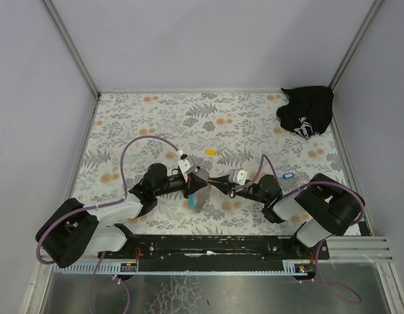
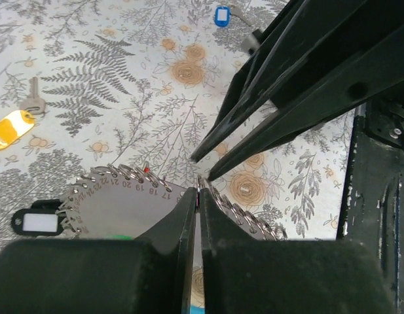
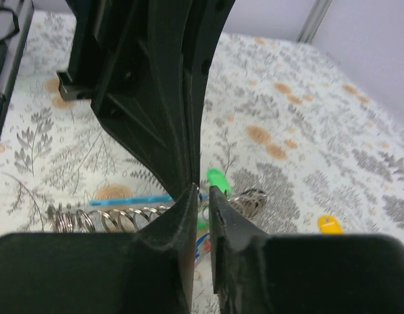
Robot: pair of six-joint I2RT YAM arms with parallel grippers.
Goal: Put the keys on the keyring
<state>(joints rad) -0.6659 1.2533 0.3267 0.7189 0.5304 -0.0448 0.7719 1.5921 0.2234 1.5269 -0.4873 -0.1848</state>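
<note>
Metal is what needs the care here. The keyring [image 1: 200,193], a flat grey numbered plate edged with small metal rings, with a light-blue strap and a small green piece [image 3: 217,178] on a ring, sits between the tips of the two arms near the front middle of the flower-patterned bench [image 1: 149,118]. The left tool [image 2: 198,196] is pressed together on the plate's metal edge. The right tool [image 3: 203,195] meets it tip to tip with its fingers a sliver apart; whether they pinch anything I cannot tell.

Neither key is on. The small yellow-headed key [image 1: 210,151] lies on the bench just beyond the tools, and the small blue-headed key [image 1: 287,176] lies off to the right, near the right arm.

The step in hand looks like steadying the ring and opening it. To do that well, the left should hold firm without twisting, while the right works only the ring's split end, never the plate or strap. A loosely held plate will swing, so moves should be slow. The gap should face the key to be taken first, probably the yellow one, since it is nearer.
</note>
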